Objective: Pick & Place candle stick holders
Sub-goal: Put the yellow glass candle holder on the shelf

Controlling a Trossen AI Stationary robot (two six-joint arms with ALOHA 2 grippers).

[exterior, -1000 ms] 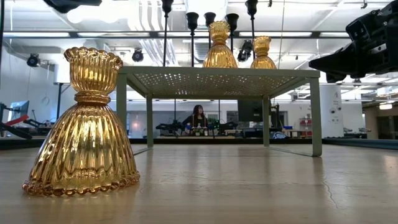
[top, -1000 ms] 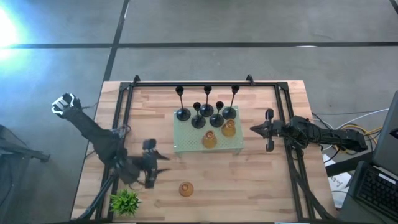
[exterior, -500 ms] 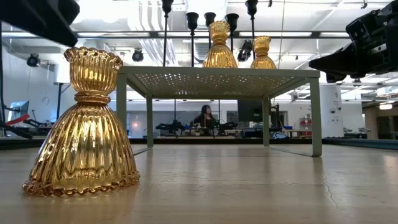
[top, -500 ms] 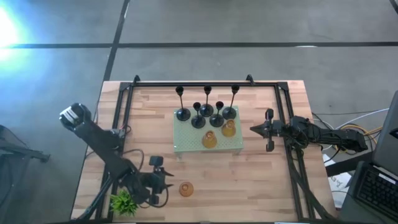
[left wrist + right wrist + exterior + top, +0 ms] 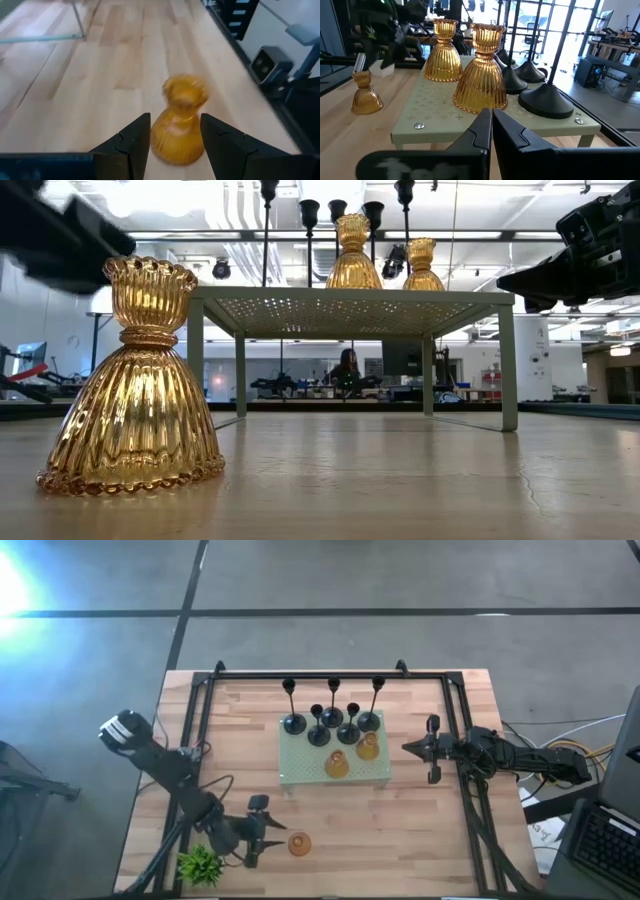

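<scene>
Step in hand: approach to grasp.
Left pincer (image 5: 175,137) stands part open, just short of the squat ribbed amber glass holder (image 5: 181,120) on the wooden surface (image 5: 400,830); closing comes next, in my judgement.

You have five stemmed holders (image 5: 330,720) behind two squat ones (image 5: 352,755) on the rack (image 5: 300,775) mid-worktop (image 5: 400,840), another squat holder (image 5: 298,844) near the front, right of the plant (image 5: 200,864).
</scene>
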